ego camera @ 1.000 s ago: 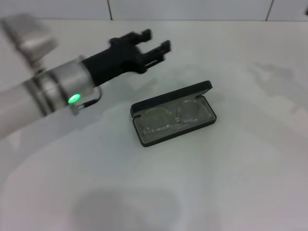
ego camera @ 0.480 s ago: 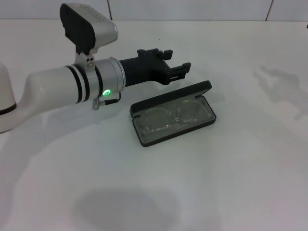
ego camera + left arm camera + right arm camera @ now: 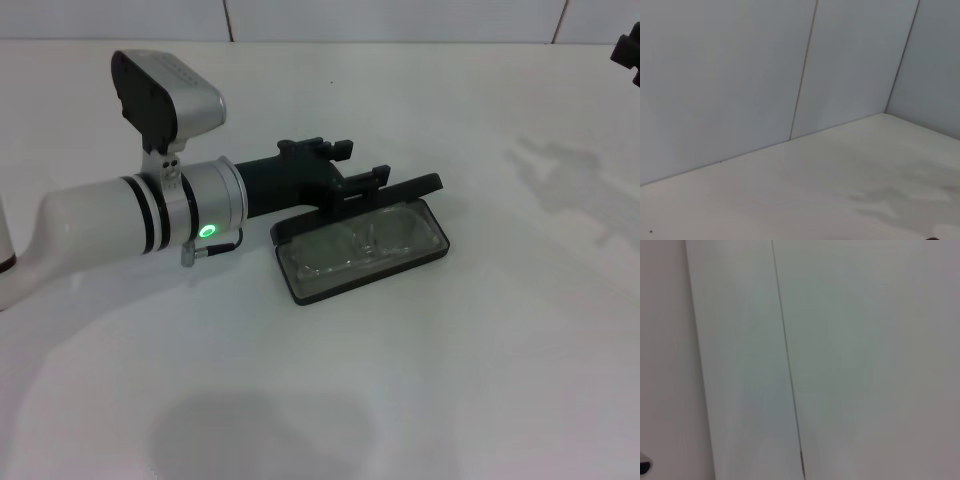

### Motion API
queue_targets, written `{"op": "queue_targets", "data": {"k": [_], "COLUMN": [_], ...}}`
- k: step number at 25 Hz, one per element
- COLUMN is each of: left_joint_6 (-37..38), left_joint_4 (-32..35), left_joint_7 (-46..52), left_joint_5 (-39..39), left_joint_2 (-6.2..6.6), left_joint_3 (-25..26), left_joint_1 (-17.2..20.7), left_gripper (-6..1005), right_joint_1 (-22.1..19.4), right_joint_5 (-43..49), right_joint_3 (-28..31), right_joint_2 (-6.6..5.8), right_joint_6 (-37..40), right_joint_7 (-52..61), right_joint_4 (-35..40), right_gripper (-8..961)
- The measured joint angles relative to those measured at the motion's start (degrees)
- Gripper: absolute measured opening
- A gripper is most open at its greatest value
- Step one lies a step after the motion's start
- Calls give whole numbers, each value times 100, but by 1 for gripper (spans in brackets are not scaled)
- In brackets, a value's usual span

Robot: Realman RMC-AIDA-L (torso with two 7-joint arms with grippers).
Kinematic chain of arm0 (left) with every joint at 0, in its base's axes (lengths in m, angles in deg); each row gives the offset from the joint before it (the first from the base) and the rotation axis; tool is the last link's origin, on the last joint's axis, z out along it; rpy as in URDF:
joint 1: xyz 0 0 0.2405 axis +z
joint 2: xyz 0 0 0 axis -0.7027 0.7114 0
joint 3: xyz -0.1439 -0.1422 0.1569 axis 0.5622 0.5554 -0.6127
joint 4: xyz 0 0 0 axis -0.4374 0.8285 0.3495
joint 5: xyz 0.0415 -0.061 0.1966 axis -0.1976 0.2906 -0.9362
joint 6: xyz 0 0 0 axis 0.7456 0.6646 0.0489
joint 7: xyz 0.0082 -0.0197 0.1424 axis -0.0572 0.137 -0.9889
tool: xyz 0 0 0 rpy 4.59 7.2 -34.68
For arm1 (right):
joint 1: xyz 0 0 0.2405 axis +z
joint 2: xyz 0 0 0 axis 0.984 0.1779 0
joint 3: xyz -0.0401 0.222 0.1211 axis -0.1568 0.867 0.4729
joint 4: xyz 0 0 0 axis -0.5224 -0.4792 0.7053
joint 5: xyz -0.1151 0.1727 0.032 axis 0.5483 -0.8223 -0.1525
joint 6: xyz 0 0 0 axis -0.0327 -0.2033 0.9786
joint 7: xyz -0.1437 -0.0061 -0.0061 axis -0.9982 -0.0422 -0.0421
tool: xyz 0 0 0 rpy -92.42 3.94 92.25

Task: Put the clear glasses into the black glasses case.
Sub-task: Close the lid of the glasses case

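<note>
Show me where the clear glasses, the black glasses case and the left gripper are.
clear glasses [image 3: 365, 243], head view, lens inside the case
black glasses case [image 3: 300, 291], head view, front rim
left gripper [image 3: 360, 178], head view, between the fingertips

A bare test enclosure of the laboratory kind, not a home or shop. A plain white surface [image 3: 480, 380] carries a single open black glasses case [image 3: 360, 240] near its middle, with a white and silver robot arm [image 3: 150, 215] reaching over it from the left edge. The far edge of the surface meets a wall of large white panels [image 3: 400, 18] divided by thin dark seams. The left wrist view shows the same panels [image 3: 740, 75] meeting at an inside corner above the surface, and the right wrist view shows only blank panel and one seam [image 3: 787, 370]. Faint grey smudges mark the surface towards its right edge.
</note>
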Motion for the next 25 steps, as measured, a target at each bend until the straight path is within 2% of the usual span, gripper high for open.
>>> {"op": "queue_targets", "data": {"k": [7,14,25], "left_joint_6": [276,619,753], "left_joint_4": [159,162,132], "left_joint_7": [-281,-843,-1432], "left_joint_5": [4,69,279], "left_joint_2": [-6,-46,-68], "left_joint_3": [-258,-278,-338], "left_joint_1": [269,599,910], "left_gripper": [660,661,662], "right_joint_1": [34,26,45], "right_joint_5": [0,-2,1], "right_joint_3": [-48,-87,-242], "right_joint_2": [-1,29,58], "right_joint_6": [0,-2,7], "right_joint_7": [-4,-4,-4], "right_joint_4": [-38,-49,-50], "right_gripper": [276,281,290]}}
